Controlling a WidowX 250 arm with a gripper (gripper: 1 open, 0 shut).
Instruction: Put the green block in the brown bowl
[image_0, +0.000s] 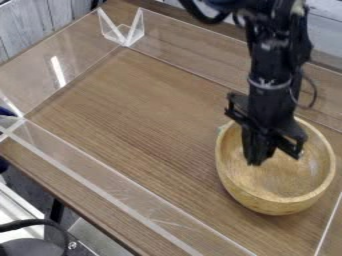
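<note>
The brown bowl (235, 178) stands on the wooden table at the right, light wood with a thick rim. My gripper (269, 156) points straight down over the bowl's inside, low between the rim walls, its black fingers pressed together and shut. Nothing shows between the fingers. The green block is mostly hidden; the arm covers most of the spot behind the bowl's far rim.
Low clear acrylic walls (80, 165) fence in the wooden table top (134, 110). A clear plastic bracket (123, 28) stands at the far left corner. The bowl sits close to the right wall.
</note>
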